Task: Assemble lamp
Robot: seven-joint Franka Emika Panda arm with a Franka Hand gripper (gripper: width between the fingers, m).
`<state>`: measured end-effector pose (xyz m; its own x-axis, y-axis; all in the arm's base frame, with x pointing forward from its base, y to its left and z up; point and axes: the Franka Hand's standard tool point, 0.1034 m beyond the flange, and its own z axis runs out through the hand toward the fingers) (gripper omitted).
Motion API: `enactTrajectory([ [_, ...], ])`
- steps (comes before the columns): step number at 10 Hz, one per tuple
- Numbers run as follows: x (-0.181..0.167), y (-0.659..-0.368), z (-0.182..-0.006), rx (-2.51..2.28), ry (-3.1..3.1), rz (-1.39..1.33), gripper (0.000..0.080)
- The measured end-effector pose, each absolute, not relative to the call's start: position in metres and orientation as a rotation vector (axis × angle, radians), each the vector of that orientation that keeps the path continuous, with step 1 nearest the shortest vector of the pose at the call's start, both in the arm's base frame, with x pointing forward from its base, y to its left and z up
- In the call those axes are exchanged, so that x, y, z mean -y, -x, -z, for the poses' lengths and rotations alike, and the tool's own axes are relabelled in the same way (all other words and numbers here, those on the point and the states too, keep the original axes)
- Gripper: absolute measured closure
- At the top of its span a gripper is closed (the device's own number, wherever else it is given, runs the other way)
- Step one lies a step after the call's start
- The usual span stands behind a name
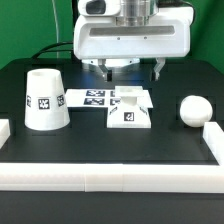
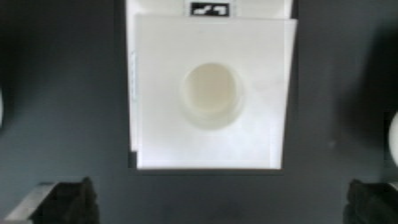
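In the exterior view we are seeing the gripper hanging above the black table, its jaws spread wide and gripping nothing. The base block is lying on the table just below it, near the middle, with a tag facing the camera. The marker board is lying flat just beside the block, towards the exterior view's left. Further to that side the shade is standing with its wider end down, well apart from the block. The bulb is resting towards the exterior view's right, near the white rail border

In the wrist view we are looking straight down on the base block, whose oval socket hole is facing up. The two dark fingers are showing far apart from each other, with bare table between them, touching nothing
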<state>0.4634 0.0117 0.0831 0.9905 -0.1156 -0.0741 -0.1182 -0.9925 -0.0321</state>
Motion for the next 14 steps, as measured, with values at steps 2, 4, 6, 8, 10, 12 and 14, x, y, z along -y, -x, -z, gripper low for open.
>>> enactTrajectory([
  [2,-0.012,-0.46,-0.078,-0.166,3.096,-0.114,0.01],
  [4,-0.011,-0.458,-0.07,-0.114,3.098,-0.097,0.01],
  [6,-0.011,-0.459,-0.065,-0.082,3.099,-0.086,0.01],
  [8,-0.01,-0.456,-0.058,-0.056,3.099,-0.085,0.01],
  [10,-0.01,-0.451,-0.054,-0.038,3.098,-0.097,0.01],
  [12,-0.01,-0.449,-0.051,-0.036,3.098,-0.107,0.01],
  [14,-0.011,-0.449,-0.052,-0.035,3.098,-0.106,0.0188],
])
